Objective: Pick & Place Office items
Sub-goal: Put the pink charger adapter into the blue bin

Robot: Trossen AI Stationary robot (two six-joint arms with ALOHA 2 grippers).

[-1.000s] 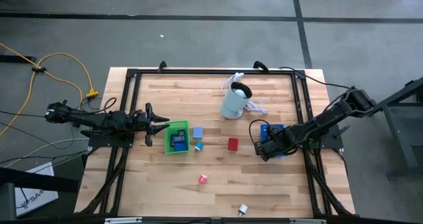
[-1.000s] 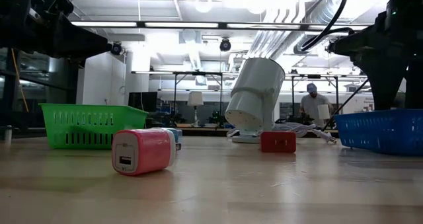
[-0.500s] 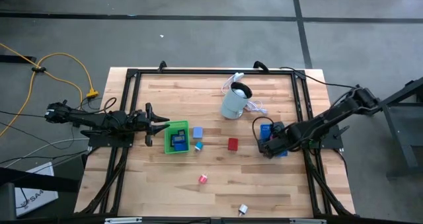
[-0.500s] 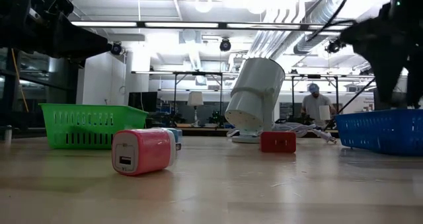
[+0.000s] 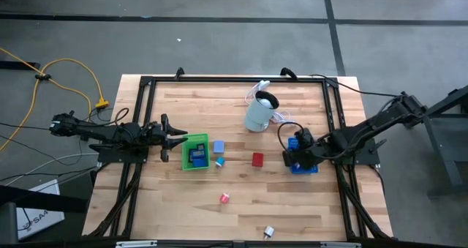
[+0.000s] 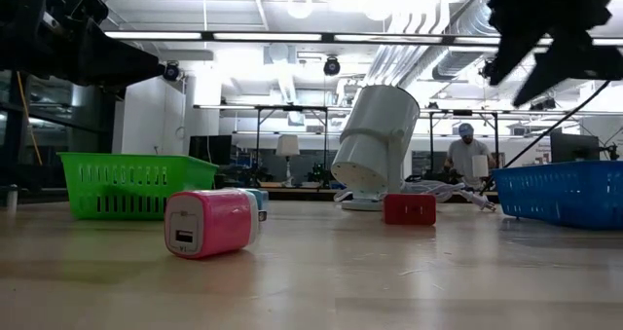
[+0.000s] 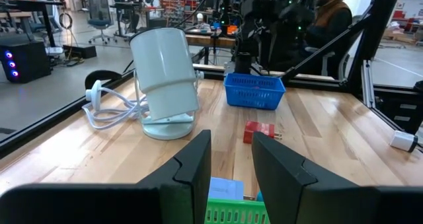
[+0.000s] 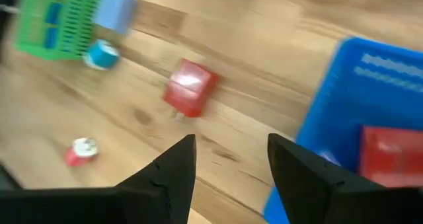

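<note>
The right tool (image 8: pixel 228 168), its two dark fingers (image 8: pixel 165 174) apart and empty, hangs above a wooden worktop (image 8: pixel 218 112). A red block (image 8: pixel 190 86) lies beyond it, near a teal piece (image 8: pixel 102 53), a green tray (image 8: pixel 56 19) and a blue tray (image 8: pixel 344 85) holding a red item (image 8: pixel 390 151).

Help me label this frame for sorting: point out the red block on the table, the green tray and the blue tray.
red block (image 5: pixel 257 159), high view, middle of its top face.
green tray (image 5: pixel 185 153), high view, its left rim.
blue tray (image 7: pixel 254 92), left wrist view, its front mesh wall.
</note>
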